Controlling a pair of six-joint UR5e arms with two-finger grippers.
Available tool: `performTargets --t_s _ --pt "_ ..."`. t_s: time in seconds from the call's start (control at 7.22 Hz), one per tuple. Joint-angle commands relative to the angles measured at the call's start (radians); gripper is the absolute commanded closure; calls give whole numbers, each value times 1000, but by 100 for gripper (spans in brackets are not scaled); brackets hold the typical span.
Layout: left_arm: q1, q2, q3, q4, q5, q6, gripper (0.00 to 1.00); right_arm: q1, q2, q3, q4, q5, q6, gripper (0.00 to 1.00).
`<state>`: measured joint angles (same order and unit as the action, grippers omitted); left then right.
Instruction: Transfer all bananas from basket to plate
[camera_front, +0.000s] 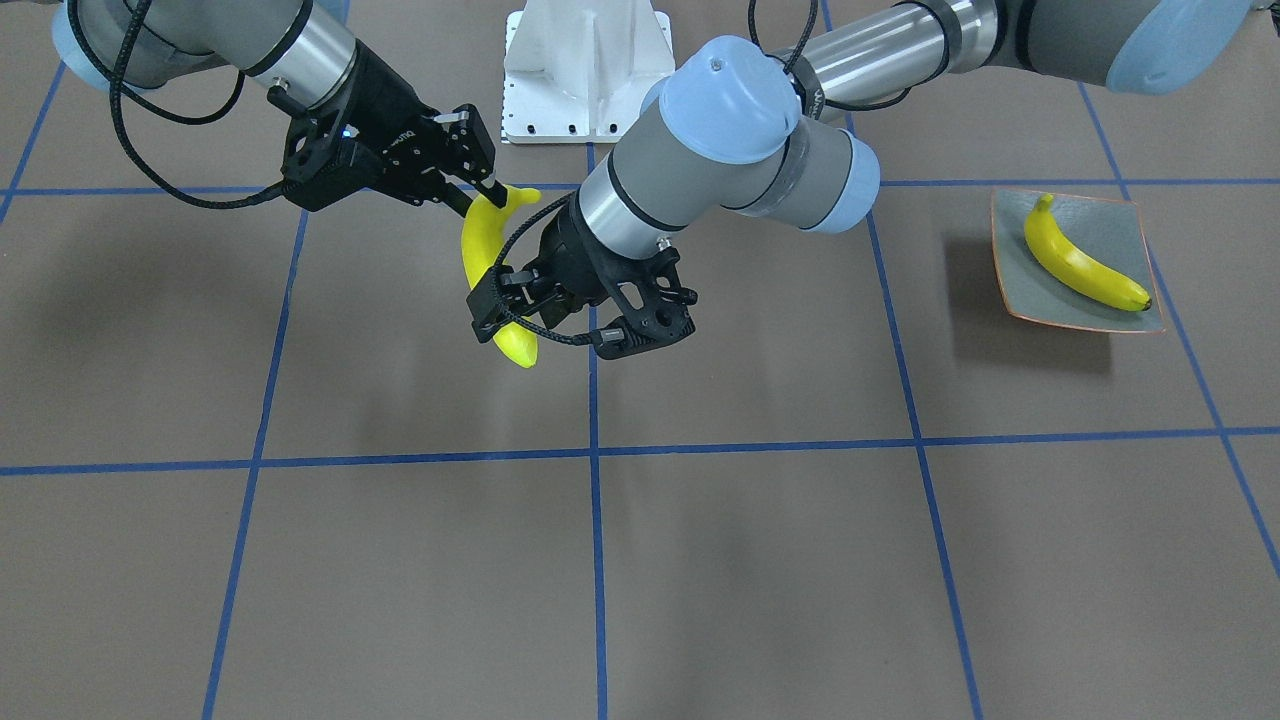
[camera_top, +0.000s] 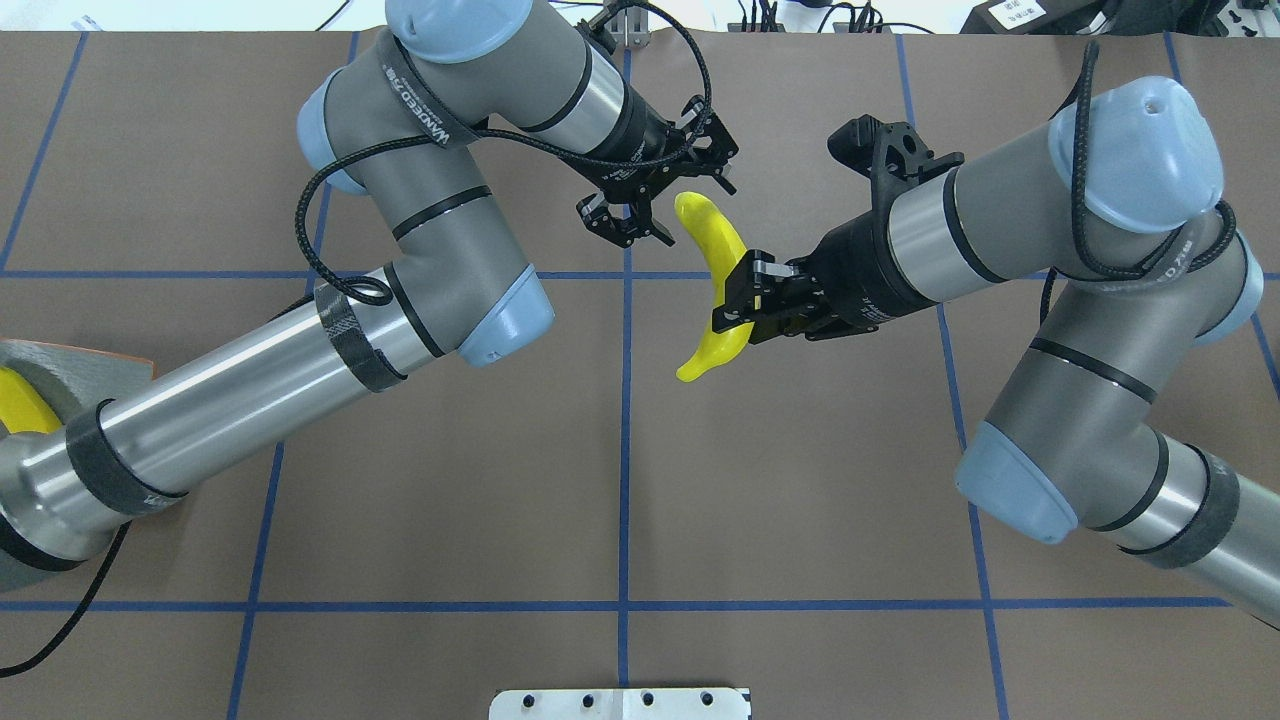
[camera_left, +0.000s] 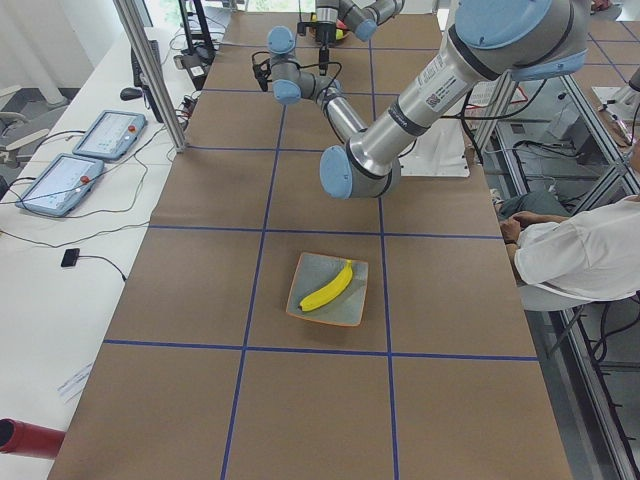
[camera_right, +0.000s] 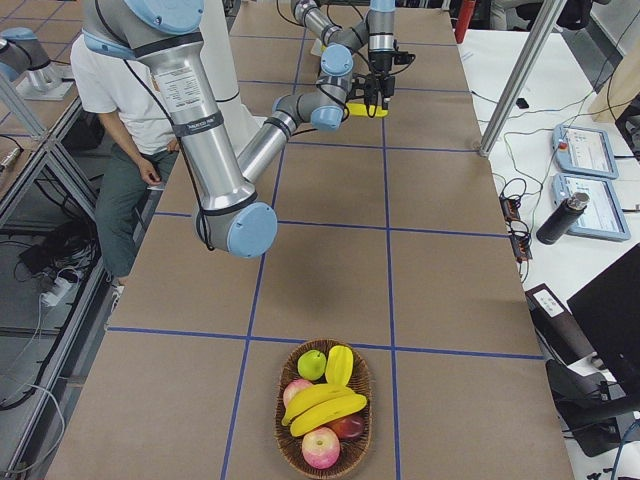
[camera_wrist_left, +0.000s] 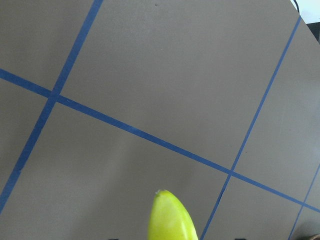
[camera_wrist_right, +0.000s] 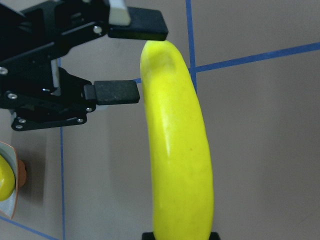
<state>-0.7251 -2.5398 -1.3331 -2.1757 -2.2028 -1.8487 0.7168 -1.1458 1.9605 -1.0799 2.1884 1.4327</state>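
Mid-air handover! The right fingers (camera_top: 745, 280) are clamped nearer one end of a banana (camera_top: 718, 240), holding it roughly level, clear above the worktop's (camera_top: 450, 480) centre, with its free end offered to the other arm. That makes sense: the basket (camera_right: 279, 420) sits at the right arm's end of the worktop and the plate (camera_front: 1100, 220) well apart at the left arm's end, so I'd say neither arm reaches both.

The left fingers (camera_wrist_right: 132, 92) are spread wide and hold nothing. The banana's tip is just at their ends, and 1 finger may be touching it; I can't tell. The off-centre grip leaves that end bare for them.

1 banana (camera_front: 1080, 265) lies diagonally on the plate. 2 or 3 more bananas (camera_right: 325, 405) wait in the basket among apples (camera_right: 320, 447). My call: the left must close before the right lets go, or it drops.
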Motion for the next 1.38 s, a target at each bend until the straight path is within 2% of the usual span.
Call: performTargets --t_s 0.0,0.14,0.28,0.42,0.55,0.69,0.83,0.97,1.11,1.25 --pt "4 -2 -1 0 0 -17 43 0 14 -3 0 -33 0 100" --pt "4 -2 -3 0 -3 -18 83 -5 14 -5 0 -48 0 100" --pt "6 -1 -8 0 -3 -17 100 -17 14 -5 0 -76 0 100" --pt "7 0 -9 0 -3 -18 100 -19 20 -8 0 -79 0 100" --pt "7 0 -11 -1 -3 -18 100 -19 20 -9 0 -81 0 48" --pt "7 0 -11 -1 -3 -18 100 -19 18 -6 1 -81 0 0" --pt "9 1 -11 0 -3 -30 100 -11 17 4 3 -69 -1 0" --pt "6 10 -15 -1 -3 -29 100 6 -24 53 2 -64 -2 0" --pt "3 39 -20 -1 -5 -27 100 60 -87 79 5 -5 -3 0" --pt "-23 114 -79 11 -9 -27 100 152 -121 78 5 83 -11 0"
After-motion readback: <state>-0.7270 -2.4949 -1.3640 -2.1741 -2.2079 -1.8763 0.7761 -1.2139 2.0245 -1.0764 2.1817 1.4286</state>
